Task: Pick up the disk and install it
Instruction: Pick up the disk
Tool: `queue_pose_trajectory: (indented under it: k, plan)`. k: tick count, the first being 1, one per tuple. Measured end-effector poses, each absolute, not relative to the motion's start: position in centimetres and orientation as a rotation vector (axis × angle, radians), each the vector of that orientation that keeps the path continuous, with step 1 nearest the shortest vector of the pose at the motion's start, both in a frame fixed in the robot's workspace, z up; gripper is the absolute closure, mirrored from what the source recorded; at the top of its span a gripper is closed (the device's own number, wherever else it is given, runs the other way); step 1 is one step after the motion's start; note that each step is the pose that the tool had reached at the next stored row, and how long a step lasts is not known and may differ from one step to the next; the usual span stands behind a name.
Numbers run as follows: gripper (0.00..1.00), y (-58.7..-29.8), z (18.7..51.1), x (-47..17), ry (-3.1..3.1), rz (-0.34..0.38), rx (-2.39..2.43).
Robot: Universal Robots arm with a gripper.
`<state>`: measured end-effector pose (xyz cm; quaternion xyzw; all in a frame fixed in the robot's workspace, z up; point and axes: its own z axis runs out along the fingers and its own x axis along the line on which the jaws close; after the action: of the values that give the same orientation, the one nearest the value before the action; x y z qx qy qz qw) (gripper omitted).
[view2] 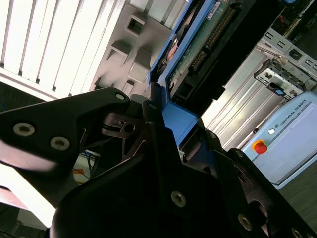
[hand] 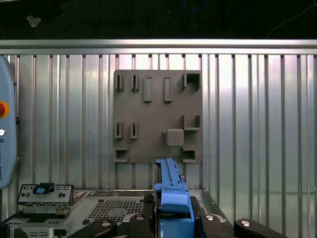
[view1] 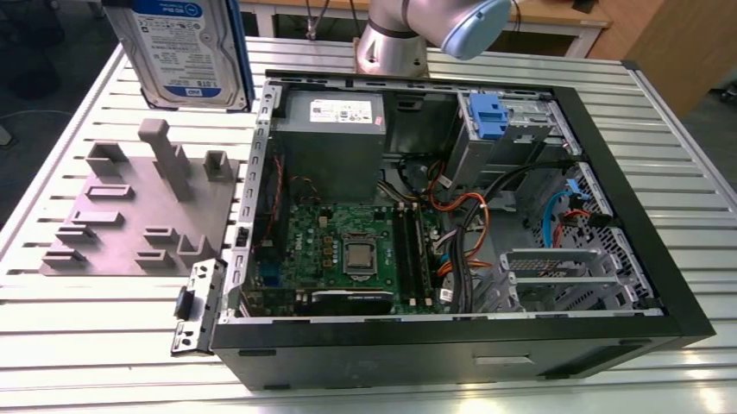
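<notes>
While the gripper [hand: 174, 218] is clamping the disk [view1: 185, 45] aloft, apparently by its blue bracket [hand: 171, 191], keeping it square is helping

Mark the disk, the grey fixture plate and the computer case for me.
disk [view1: 182, 47], exterior view, on its white-and-blue label.
grey fixture plate [hand: 154, 117], first wrist view, on the bare flat middle.
computer case [view1: 461, 339], exterior view, on its black near wall.
</notes>
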<state>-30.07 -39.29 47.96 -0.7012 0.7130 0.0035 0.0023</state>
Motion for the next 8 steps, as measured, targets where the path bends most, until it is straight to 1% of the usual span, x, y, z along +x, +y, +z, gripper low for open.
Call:
queue_pose_trajectory:
  k: [8]
  plan:
    - [0.64,-39.29,47.97,-29.69,2.237,0.011,-2.200]
